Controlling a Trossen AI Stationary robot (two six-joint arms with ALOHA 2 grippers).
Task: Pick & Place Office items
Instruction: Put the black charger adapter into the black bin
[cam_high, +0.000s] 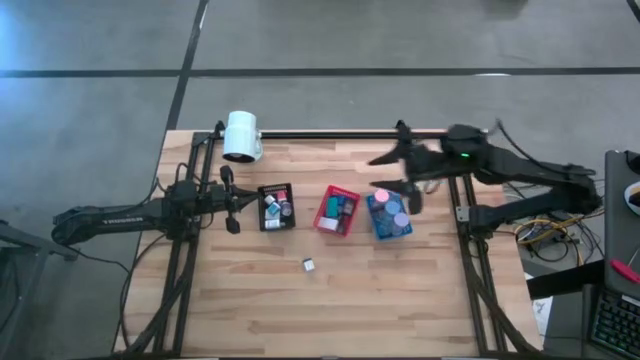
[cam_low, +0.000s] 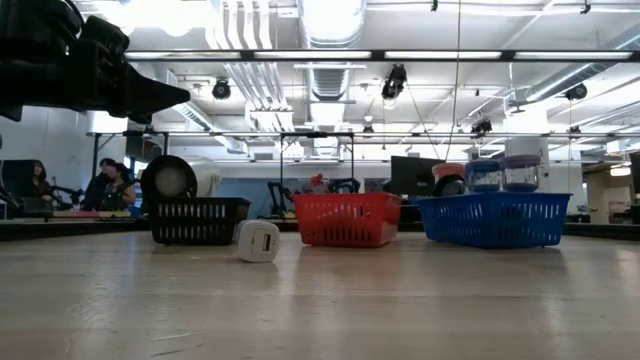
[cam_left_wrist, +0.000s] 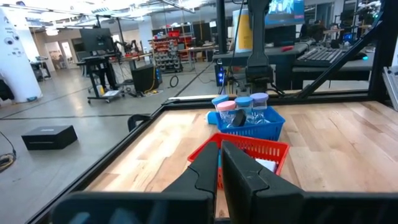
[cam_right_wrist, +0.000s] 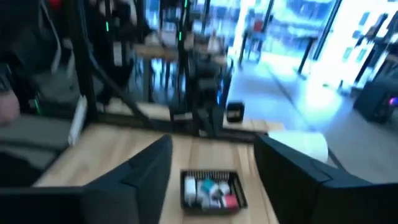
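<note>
One small white office item (cam_high: 309, 265) lies loose on the wooden table, nearer the front edge than the trays; in the low view this white block (cam_low: 258, 241) rests on its side. Other office items fill the black tray (cam_high: 276, 207), the red tray (cam_high: 337, 210) and the blue tray (cam_high: 389, 215), which carries pink and blue round caps (cam_left_wrist: 241, 106). My right gripper (cam_high: 384, 172) hangs open high above the far side of the blue tray, with nothing between its fingers (cam_right_wrist: 146, 171). My left gripper (cam_high: 232, 205) is shut, level, left of the black tray.
A big white cylinder (cam_high: 241, 136) lies at the table's far left corner. A black rail (cam_high: 330, 133) runs along the far edge. The three trays stand in a row across the table's middle. Bare wood (cam_high: 330, 310) lies between them and the near edge.
</note>
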